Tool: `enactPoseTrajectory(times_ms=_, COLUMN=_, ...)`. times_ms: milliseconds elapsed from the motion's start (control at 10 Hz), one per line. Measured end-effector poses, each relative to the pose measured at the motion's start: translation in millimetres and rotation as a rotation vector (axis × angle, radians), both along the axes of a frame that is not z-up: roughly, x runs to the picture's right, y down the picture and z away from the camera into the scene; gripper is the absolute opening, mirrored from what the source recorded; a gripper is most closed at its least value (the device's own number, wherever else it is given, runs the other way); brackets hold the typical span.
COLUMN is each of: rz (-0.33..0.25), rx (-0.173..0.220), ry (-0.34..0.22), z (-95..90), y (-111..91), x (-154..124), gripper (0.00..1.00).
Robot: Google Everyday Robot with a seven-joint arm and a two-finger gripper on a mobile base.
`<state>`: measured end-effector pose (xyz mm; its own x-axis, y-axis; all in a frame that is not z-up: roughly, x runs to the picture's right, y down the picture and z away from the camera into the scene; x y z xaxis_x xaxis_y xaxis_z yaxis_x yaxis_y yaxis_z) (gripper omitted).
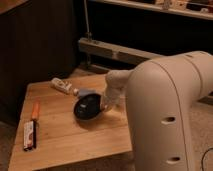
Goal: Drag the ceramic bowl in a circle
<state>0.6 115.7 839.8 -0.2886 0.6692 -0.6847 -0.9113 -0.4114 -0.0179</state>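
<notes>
Wooden table (65, 142), gripper (105, 104) at ceramic bowl (86, 109)

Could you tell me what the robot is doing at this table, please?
The robot's white arm reaches over a wooden table. Its gripper is down at the right rim of the black ceramic bowl, which it is meant to drag in a circle. The bowl is tilted near the table's middle. A small grey-blue lump lies just behind it, a white packet lies further back, and an orange stick and a dark wrapped bar lie near the left edge.
</notes>
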Motion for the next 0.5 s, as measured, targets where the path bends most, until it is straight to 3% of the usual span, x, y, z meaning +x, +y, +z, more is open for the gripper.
enactPoseTrajectory(times_ms=300, rz=0.043, rx=-0.027, ry=0.047, z=-5.7, y=18.6, x=33.2, gripper=0.0)
enactPoseTrajectory(times_ms=500, rz=0.061, rx=-0.033, ry=0.069, z=-20.9, y=36.9, x=43.8, gripper=0.0)
